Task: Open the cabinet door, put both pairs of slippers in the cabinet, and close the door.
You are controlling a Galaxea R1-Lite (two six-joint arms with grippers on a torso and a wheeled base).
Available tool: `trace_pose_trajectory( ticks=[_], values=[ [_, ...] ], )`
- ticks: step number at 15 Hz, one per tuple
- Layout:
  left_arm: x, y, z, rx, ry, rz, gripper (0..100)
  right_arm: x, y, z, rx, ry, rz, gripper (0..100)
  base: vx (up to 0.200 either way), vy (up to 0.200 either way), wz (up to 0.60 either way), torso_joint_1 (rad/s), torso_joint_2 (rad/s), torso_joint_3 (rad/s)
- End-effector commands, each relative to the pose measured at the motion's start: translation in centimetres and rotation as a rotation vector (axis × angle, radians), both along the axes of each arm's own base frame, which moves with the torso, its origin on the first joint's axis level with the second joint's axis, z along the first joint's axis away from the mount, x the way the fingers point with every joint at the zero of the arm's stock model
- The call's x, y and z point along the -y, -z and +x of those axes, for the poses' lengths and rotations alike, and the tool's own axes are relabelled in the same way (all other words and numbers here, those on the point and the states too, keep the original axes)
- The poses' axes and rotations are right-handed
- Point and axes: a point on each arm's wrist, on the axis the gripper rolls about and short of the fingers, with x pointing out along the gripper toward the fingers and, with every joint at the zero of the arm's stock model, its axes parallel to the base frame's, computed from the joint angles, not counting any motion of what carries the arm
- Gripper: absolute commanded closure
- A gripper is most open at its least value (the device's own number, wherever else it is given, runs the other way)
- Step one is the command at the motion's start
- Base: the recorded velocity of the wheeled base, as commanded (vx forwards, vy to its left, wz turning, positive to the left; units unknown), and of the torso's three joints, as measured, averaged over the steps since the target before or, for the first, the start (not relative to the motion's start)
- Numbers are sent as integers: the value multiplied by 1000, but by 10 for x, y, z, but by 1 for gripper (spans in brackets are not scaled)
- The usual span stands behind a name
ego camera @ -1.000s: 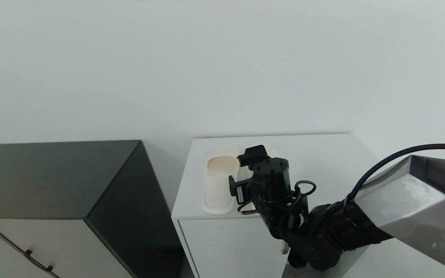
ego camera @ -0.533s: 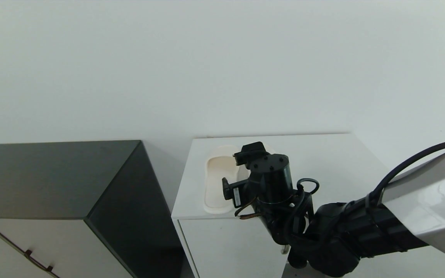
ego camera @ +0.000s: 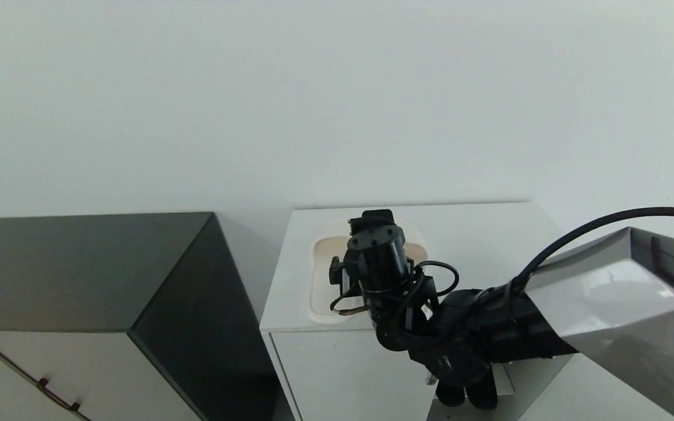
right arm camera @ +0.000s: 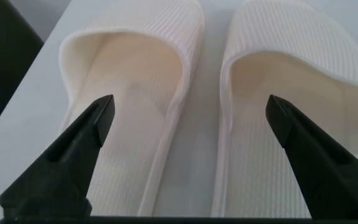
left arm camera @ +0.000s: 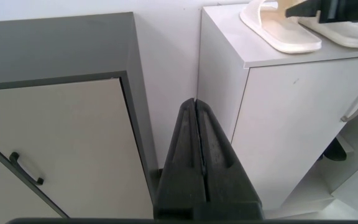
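Pair of cream slippers (ego camera: 324,286) at left edge of white cabinet top (ego camera: 489,245), straddled by wide-open right gripper (right arm camera: 190,102), apparently for grasping both together; left gripper (left arm camera: 196,106) closed, parked low before dark cabinet (left arm camera: 55,50)

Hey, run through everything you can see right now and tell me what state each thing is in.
right pincer: open, poised over the slippers.
left pincer: shut, empty.
cream slippers: side by side, soles down, on the white cabinet; not gripped.
white cabinet door: looks open, inside showing below it.
dark cabinet front: shut.
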Motion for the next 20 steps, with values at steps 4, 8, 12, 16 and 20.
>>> trace_pose_trajectory(
  ticks=[4, 8, 12, 16, 20],
  values=[
    [0, 0, 0, 0, -1, 0, 100, -9, 16, 35, 18, 48, 13, 0, 0, 0, 0, 0, 0, 0],
    [0, 0, 0, 0, -1, -1, 100, -6, 26, 55, 36, 87, -25, 0, 0, 0, 0, 0, 0, 0],
    [0, 0, 0, 0, 1, -1, 100, -10, 14, 60, 67, 90, 4, 100, 0, 0, 0, 0, 0, 0],
    [0, 0, 0, 0, -1, -1, 100, -9, 10, 59, 78, 105, -3, 100, 0, 0, 0, 0, 0, 0],
    [0, 0, 0, 0, -1, -1, 100, -2, -17, 45, 101, 94, 15, 100, 0, 0, 0, 0, 0, 0]
  ],
)
